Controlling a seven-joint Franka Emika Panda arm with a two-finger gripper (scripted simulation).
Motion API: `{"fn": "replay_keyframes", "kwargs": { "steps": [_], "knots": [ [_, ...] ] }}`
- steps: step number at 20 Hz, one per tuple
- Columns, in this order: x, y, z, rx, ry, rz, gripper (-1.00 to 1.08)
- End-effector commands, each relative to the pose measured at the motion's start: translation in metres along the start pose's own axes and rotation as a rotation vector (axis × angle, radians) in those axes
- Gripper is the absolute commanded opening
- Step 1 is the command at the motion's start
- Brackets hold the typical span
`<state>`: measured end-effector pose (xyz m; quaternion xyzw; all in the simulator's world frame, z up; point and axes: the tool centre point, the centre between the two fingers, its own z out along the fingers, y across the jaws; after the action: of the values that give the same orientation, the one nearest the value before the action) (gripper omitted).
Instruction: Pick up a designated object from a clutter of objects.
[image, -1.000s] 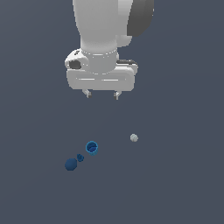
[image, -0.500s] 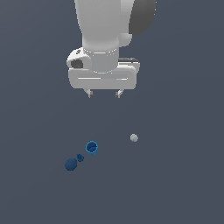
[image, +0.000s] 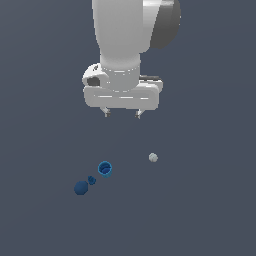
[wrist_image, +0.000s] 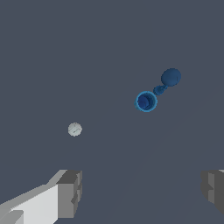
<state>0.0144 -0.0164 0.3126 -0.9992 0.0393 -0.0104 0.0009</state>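
Observation:
The pale grey-white ball (image: 153, 157) lies alone on the dark floor, toward the exterior view's right of the other items; it also shows in the wrist view (wrist_image: 75, 129). The bright blue cup (image: 105, 168) (wrist_image: 146, 101), the tiny dark blue piece (image: 92, 180) (wrist_image: 159, 90) and the dark blue ball (image: 81, 188) (wrist_image: 170, 77) lie in a short row. My gripper (image: 122, 113) (wrist_image: 142, 192) is open and empty. It hangs well above the floor, apart from every item, with the pale ball below it and a little toward the exterior view's right.
Everything rests on a plain dark grey-blue floor (image: 210, 210). The white arm (image: 125, 35) rises above the gripper.
The gripper has shifted slightly toward the exterior view's right. The items have not moved.

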Motion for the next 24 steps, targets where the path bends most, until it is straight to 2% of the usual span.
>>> {"fn": "replay_keyframes", "kwargs": {
  "steps": [1, 13, 24],
  "knots": [
    [0.002, -0.006, 0.009, 0.0, -0.001, 0.024, 1.0],
    [0.014, -0.05, 0.083, 0.0, -0.008, 0.217, 1.0],
    [0.011, -0.096, 0.162, -0.003, -0.014, 0.422, 1.0]
  ]
}}
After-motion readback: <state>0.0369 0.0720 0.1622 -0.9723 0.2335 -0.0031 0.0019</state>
